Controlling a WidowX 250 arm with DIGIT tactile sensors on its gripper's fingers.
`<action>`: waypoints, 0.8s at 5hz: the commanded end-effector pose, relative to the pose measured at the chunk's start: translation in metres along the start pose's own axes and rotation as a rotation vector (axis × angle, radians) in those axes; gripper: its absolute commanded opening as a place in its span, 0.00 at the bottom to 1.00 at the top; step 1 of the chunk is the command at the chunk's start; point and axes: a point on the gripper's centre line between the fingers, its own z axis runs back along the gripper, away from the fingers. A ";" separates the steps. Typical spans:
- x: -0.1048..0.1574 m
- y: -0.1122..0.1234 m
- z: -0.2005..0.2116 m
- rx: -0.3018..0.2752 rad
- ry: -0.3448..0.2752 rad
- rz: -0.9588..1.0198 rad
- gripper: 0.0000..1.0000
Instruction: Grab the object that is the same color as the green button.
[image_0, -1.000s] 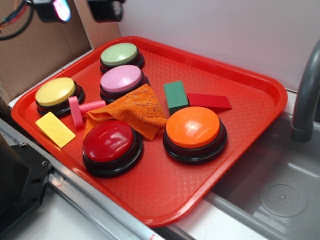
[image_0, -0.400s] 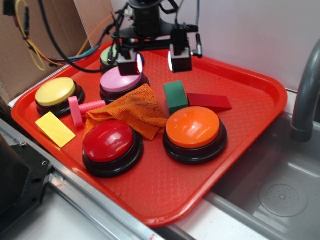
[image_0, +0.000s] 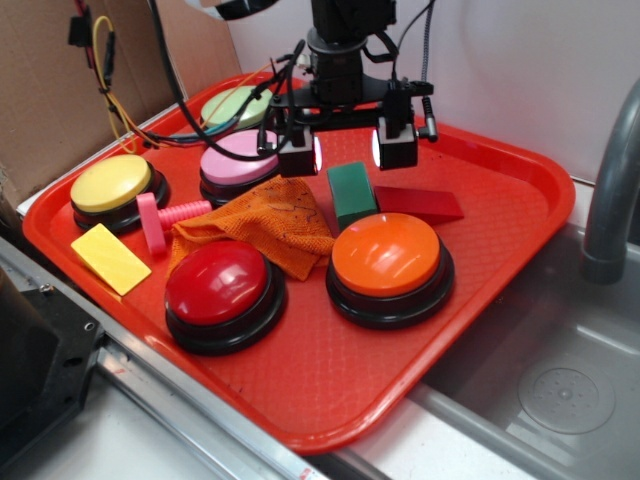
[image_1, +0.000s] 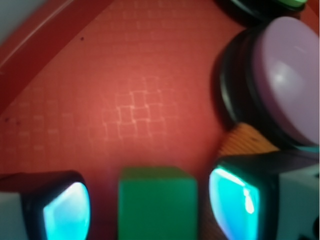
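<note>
The object, a small dark green block, lies on the red tray between the pink button and a red wedge. My gripper hovers just behind and above it, open, its lit fingertips spread wider than the block. In the wrist view the green block sits between the two glowing pads, with a gap on each side of my gripper. The pale green button stands at the tray's back, partly hidden by cables, and only its edge shows in the wrist view.
The pink button and an orange cloth lie left of the block, and a red wedge touches its right side. The orange button stands in front, with the red button, yellow button and yellow tile further left. The sink is on the right.
The gripper came into view from the back, then moved forward and right from over the pink and green buttons to stand astride the green block. Nothing on the tray moved.
</note>
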 end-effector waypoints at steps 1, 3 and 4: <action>0.010 0.001 -0.001 -0.018 -0.013 0.024 1.00; 0.002 0.003 -0.004 -0.019 -0.029 0.020 0.10; 0.006 0.005 0.005 -0.036 -0.041 -0.010 0.00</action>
